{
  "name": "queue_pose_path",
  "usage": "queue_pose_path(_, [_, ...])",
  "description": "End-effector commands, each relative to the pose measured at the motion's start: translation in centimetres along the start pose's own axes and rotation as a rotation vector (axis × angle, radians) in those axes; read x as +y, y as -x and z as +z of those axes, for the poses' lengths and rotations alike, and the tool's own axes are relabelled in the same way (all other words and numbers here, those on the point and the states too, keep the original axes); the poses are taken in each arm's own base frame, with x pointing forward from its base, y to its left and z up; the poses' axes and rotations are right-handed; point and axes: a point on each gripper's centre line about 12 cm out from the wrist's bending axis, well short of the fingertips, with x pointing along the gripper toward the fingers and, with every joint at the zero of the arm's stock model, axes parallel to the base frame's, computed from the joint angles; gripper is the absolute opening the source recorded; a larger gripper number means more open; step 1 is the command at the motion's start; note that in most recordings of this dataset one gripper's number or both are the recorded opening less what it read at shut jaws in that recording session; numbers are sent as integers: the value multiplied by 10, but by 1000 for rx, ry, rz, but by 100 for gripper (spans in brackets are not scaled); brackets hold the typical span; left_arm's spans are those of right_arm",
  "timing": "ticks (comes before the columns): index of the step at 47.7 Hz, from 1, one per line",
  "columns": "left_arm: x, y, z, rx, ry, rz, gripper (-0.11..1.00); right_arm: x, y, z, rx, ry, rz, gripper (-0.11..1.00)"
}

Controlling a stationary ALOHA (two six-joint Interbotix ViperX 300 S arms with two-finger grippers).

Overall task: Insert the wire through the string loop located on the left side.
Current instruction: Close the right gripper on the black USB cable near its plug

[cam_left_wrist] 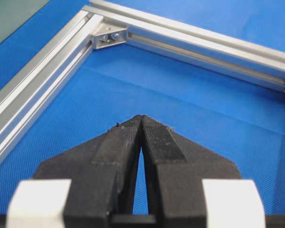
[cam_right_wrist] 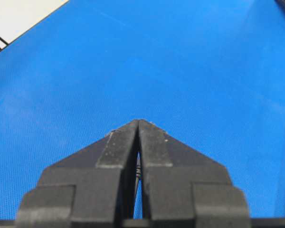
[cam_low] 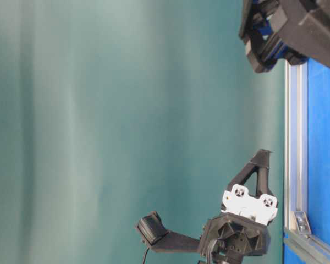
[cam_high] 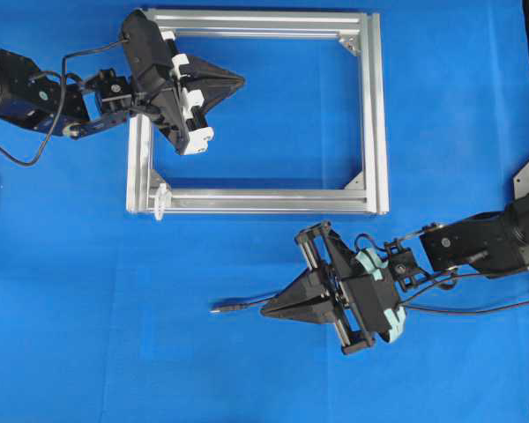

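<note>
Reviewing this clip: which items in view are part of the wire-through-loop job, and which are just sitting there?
Part of the job:
- wire, plug end on the mat left of the right gripper
- string loop, at the frame's lower left corner
- left gripper, shut, over the frame opening

Just there:
- silver aluminium frame
- blue mat
</note>
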Motion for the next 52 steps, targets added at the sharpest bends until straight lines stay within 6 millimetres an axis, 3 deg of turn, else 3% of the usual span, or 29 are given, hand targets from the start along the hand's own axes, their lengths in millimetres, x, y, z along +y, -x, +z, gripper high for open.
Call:
queue_pose_path(1, [-5,3,16,-38,-5,-21,0,0,3,20,-55,-19,-4,1])
queue_pose_path(31, [-5,8,13,-22,-11,-25,0,-4,0,18,-15,-144,-29,0])
queue_pose_path(37, [-5,8,13,-22,-9,-24,0,-4,0,18,-15,-176,-33,23])
queue_pose_path(48, [-5,7,13,-24,-10,-25,0,-6,-1,14,13,-206,-52,88])
queue_pose_path(50, [-5,7,13,-24,-9,-24,0,-6,-1,13,19,-209,-53,93])
queue_pose_path(52, [-5,7,13,-24,-9,-24,0,-6,-1,13,22,-211,-54,92])
